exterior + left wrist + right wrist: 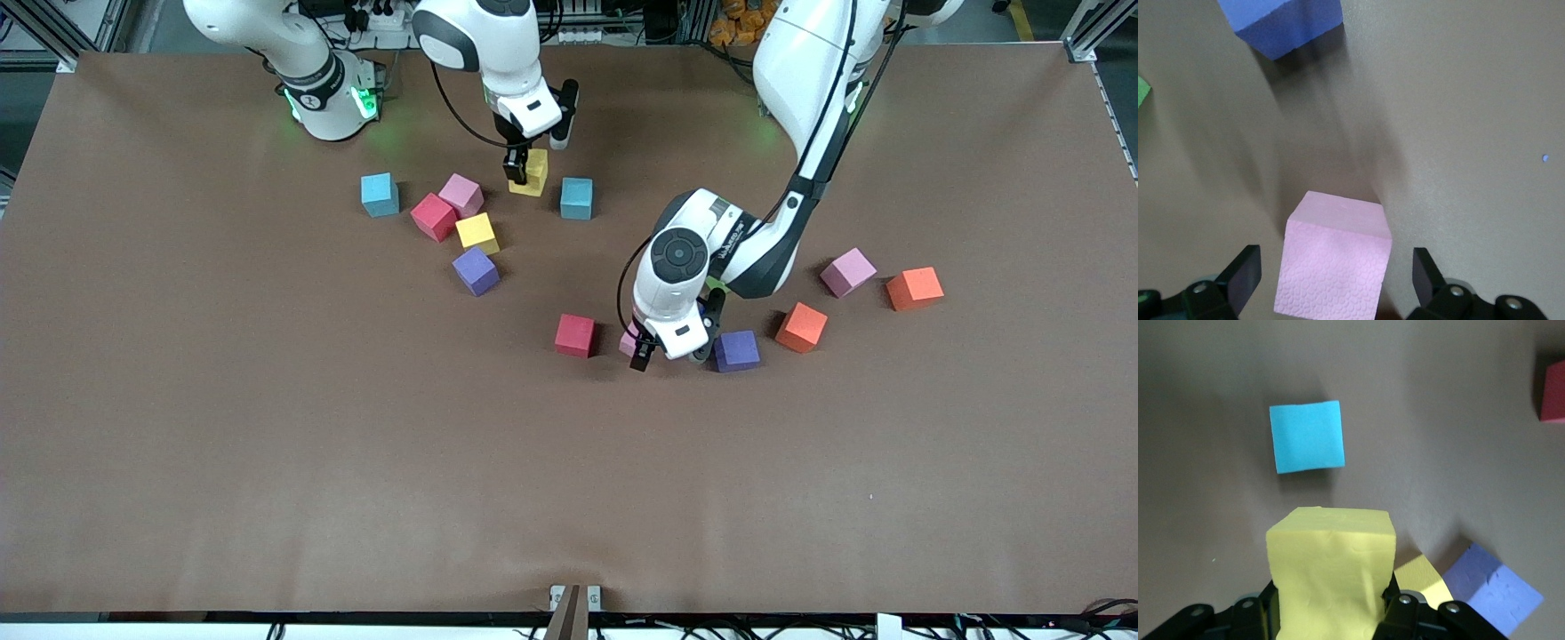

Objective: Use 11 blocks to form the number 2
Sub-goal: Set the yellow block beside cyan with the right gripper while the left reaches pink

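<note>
Pink block (1333,261) sits squarely between the wide-open fingers (1239,275) of the left gripper (669,352), mid-table, w/ a red block (575,335) and a purple block (736,350) beside it; closing straight in should catch it. Right gripper (524,169), nearer the robots' edge, is clamped on a yellow block (1331,577), lifted above the table by a sky-blue block (576,197). In the front view the left hand hides most of the pink block. No digit formed yet; other blocks lie scattered.

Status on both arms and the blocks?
Right gripper shut on yellow block, lifted. Left gripper open, jaws either side of pink block on the table. No 2 yet; the other blocks lie scattered.
</note>
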Tool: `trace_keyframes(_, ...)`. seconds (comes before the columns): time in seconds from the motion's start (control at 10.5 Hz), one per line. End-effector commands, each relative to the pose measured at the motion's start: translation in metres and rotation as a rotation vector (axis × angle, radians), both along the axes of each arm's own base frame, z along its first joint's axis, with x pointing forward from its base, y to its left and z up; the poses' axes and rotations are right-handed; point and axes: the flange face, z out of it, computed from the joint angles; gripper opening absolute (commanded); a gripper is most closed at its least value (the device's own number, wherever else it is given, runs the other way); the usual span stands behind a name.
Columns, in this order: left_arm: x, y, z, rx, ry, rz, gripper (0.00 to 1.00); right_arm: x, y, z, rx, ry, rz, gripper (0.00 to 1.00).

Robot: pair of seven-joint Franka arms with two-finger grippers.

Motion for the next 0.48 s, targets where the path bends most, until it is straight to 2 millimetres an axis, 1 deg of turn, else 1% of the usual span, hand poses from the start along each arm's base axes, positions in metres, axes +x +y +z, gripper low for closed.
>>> trace_keyframes(0.0,0.002,-0.003,-0.011,0.004,-0.001,0.008,1.00,-0.003,0.005,-0.019,-0.001,-0.008,0.042,0.51)
trace_keyframes(0.19,0.002,-0.003,-0.015,0.012,-0.009,-0.005,1.00,-0.003,0.008,-0.035,0.027,-0.015,0.053,0.51)
trace_keyframes(0.29,0.000,-0.003,-0.022,0.018,-0.002,-0.008,1.00,-0.005,0.004,-0.040,0.020,-0.011,0.053,0.51)
trace_keyframes(0.38,-0.001,-0.006,-0.023,0.014,-0.008,-0.013,1.00,-0.005,0.004,-0.041,0.017,-0.010,0.053,0.51)
